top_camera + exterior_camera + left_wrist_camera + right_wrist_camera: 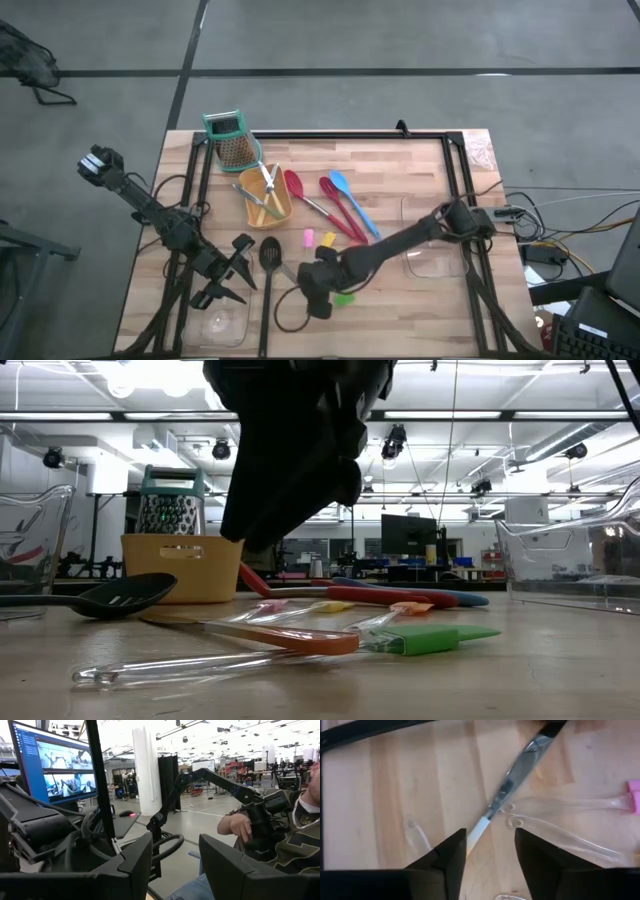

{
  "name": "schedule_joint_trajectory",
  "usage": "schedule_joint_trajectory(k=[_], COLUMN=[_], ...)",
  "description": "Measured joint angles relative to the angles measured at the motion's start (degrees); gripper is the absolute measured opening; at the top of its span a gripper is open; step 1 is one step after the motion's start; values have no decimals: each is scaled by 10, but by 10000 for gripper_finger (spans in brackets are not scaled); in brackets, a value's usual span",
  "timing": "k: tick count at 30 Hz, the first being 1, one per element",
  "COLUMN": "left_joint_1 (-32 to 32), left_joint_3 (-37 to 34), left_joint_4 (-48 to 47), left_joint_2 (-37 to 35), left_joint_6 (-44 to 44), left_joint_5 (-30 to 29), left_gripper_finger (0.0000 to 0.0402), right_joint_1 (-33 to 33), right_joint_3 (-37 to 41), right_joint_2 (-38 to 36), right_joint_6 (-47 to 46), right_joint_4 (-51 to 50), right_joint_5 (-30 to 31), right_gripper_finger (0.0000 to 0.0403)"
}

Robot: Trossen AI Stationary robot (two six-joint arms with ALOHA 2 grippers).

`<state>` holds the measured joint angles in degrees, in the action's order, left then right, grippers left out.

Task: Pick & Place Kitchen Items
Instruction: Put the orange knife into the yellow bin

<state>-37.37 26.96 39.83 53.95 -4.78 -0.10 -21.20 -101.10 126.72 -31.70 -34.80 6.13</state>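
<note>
Right tool point(490, 851) — parted, empty — hovers over a metal-bladed tool point(512, 777).

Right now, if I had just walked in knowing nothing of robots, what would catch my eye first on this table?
Probably the right gripper, its fingers open, reaching low over the wooden table's near middle above a small metal-bladed tool with an orange-brown handle. Next, the long red spoons and blue spoon fanned at the centre, beside the yellow plastic tray and the teal-topped metal grater.
</note>
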Motion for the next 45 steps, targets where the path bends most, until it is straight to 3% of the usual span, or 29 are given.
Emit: schedule_joint_trajectory(k=[7, 19, 35, 45], left_joint_1=[0, 0, 0, 0], left_joint_3=[0, 0, 0, 0], left_joint_4=[0, 0, 0, 0], left_joint_2=[0, 0, 0, 0], left_joint_6=[1, 1, -7, -8], left_joint_5=[0, 0, 0, 0], left_gripper_finger=[170, 170, 170, 170], right_joint_1=[-8, -18, -19, -18], right_joint_3=[26, 58, 64, 77], right_joint_2=[0, 7, 37, 36], right_joint_6=[-41, -53, -39, -12], right_joint_4=[23, 98, 100, 95], right_joint_5=[25, 26, 31, 33], right_gripper_finger=[217, 240, 209, 161])
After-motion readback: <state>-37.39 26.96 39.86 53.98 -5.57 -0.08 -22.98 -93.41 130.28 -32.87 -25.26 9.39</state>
